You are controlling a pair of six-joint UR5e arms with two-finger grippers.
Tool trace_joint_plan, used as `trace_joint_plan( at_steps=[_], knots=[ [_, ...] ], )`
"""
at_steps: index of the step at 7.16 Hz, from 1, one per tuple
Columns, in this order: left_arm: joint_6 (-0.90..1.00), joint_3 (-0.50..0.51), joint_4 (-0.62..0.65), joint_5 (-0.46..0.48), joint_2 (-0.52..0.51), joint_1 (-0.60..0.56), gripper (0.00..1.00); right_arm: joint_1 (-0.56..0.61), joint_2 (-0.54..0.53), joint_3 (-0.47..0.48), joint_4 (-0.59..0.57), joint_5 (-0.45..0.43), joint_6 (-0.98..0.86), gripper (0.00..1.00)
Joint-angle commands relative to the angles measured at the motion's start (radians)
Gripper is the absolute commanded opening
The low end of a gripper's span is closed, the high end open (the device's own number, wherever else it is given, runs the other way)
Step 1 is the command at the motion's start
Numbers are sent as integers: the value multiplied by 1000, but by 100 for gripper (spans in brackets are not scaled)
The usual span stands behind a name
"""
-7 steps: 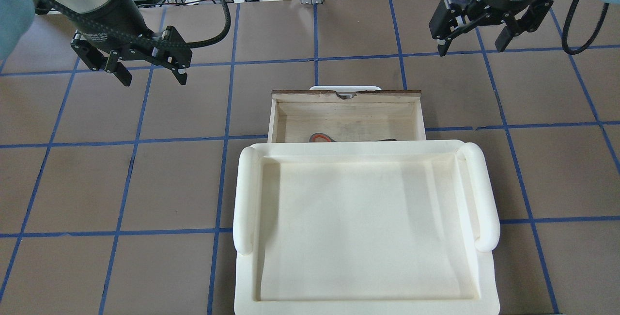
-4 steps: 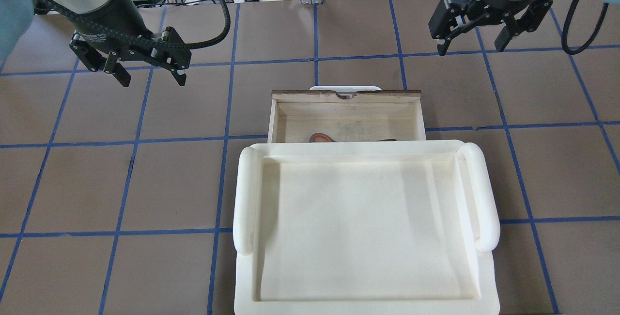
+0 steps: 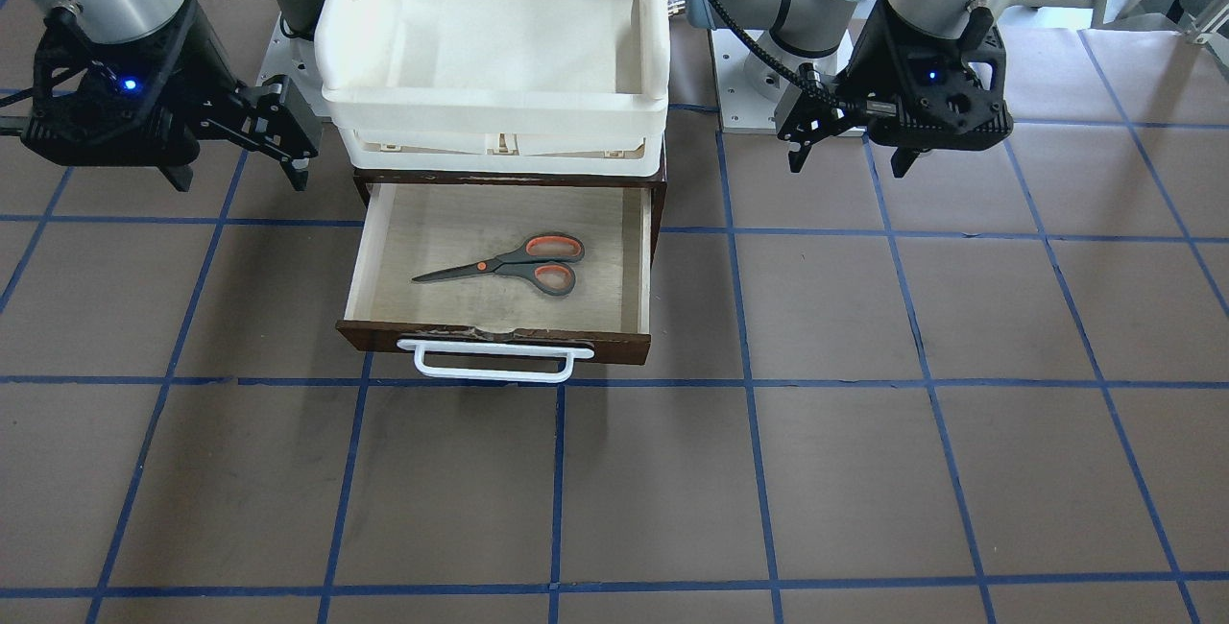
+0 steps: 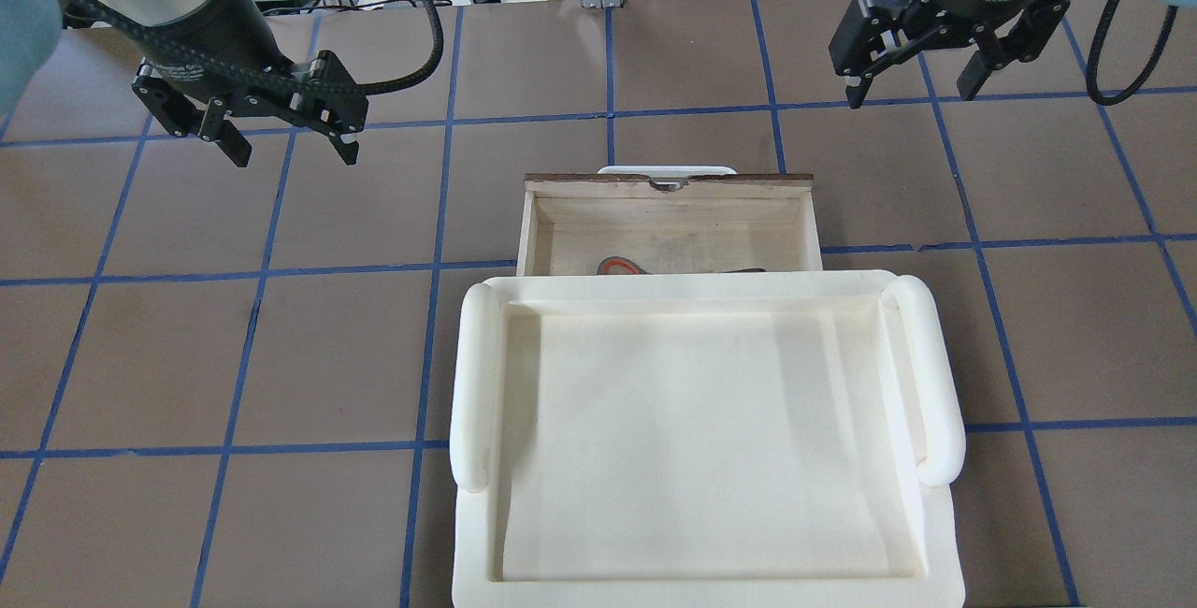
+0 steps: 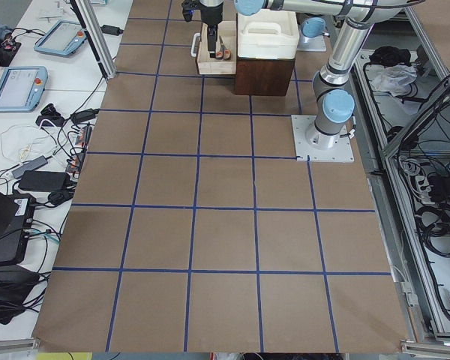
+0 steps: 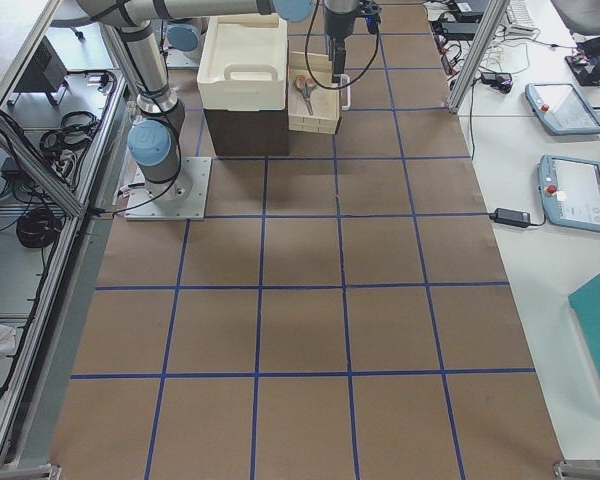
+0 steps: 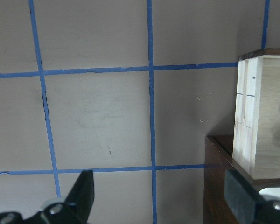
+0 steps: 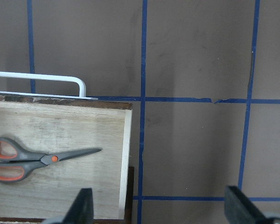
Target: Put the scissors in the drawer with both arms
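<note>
The brown desk (image 3: 864, 470) carries a dark cabinet (image 5: 264, 76) with a cream-white tray (image 3: 480, 110) sitting on top of it. Below the tray, the drawer (image 3: 619, 348) stands pulled out, its white bar handle facing away from the robot. The scissors (image 3: 509, 265) lie flat and closed on the drawer's pale plywood floor. Their handles point toward the robot's left and their blades toward its right. The left tool (image 4: 295, 154) hangs above the desk off the drawer's left side, its fingers spread wide and gripping nothing. The right tool (image 4: 910, 95) hangs off the right side, equally wide apart and bare. The scissors lie between the two tools, well apart from both.
</note>
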Motion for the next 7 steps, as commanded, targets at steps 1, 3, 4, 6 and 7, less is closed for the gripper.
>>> trace_joint_plan(
  at_steps=[1, 3, 4, 6, 7],
  knots=[
    [1, 0, -2, 1, 1, 2, 100, 0, -1, 0, 1, 3, 0, 100],
    [0, 0, 0, -2, 3, 1, 100, 0, -4, 0, -6, 8, 0, 100],
    [0, 0, 0, -1, 1, 1, 100, 0, 2, 0, -11, 15, 2, 100],
    [-2, 0, 0, 0, 1, -1, 100, 2, 7, 0, -19, 14, 0, 100],
    [0, 2, 0, -2, 10, -2, 100, 2, 7, 0, -19, 12, -2, 100]
  ],
)
